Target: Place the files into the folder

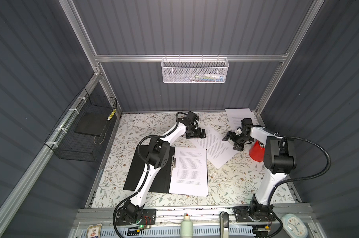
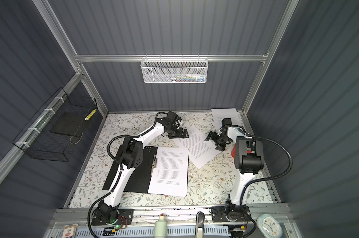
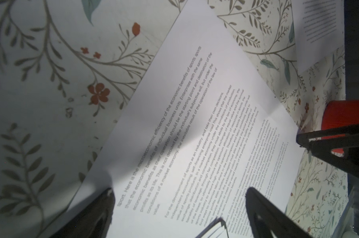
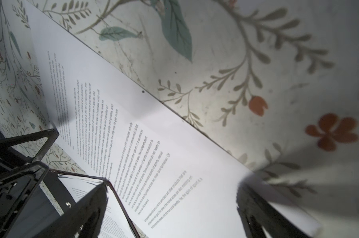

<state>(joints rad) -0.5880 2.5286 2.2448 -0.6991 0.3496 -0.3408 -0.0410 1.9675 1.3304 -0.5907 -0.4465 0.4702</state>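
Left hand (image 1: 203, 134) and right hand (image 1: 229, 143), both with jaws spread wide and empty, hover over a loose printed sheet (image 1: 216, 149) right of centre on the counter (image 1: 236, 185); the open folder (image 1: 162, 181), lower centre, holds a second sheet (image 1: 190, 171).

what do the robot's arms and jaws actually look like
Both arms, left and right, have white shells on the links, black joint housings and black base plates. A black ribbed hose loops along each. The jaws are black, with open triangular frames. No markings are readable.
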